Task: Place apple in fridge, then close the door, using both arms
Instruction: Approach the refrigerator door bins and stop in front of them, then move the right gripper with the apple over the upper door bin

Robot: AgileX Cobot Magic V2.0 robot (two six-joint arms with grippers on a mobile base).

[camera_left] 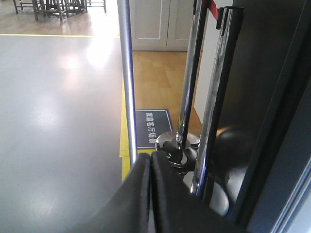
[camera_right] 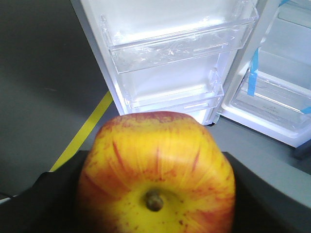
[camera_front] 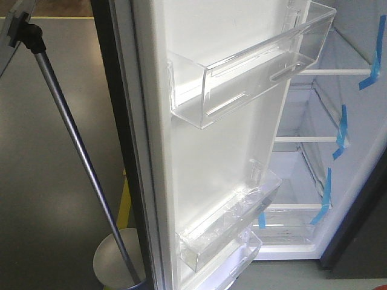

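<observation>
- The right gripper point(camera_right: 155, 213) is pinching the apple point(camera_right: 155, 150). Its dark fingers point(camera_right: 48, 204) hug both flanks, and the stem end faces the wrist camera.
- The door point(camera_right: 170, 63) stands wide open dead ahead of the apple, with its white lining and clear bins point(camera_front: 254, 78) facing it.
- The relation that matters is that the fridge point(camera_right: 277, 92) cavity lies to the right of the door, past its hinge edge. From the gripper the target is ahead and off to the right, not straight on.
- In the front view, shelves marked with blue tape strips point(camera_front: 342, 130) show right of the door. No apple is on them, so placing is not yet done.
- The left gripper point(camera_left: 149, 189) has its fingers pressed together and holds nothing. It is beside a dark panel that looks like the door's outer face.
- My call is that the right arm is nearer the cavity and does the placing. The left looks better set to push the door shut.
- One thing to watch is that the bins jut out from the door toward the apple's likely path.
</observation>
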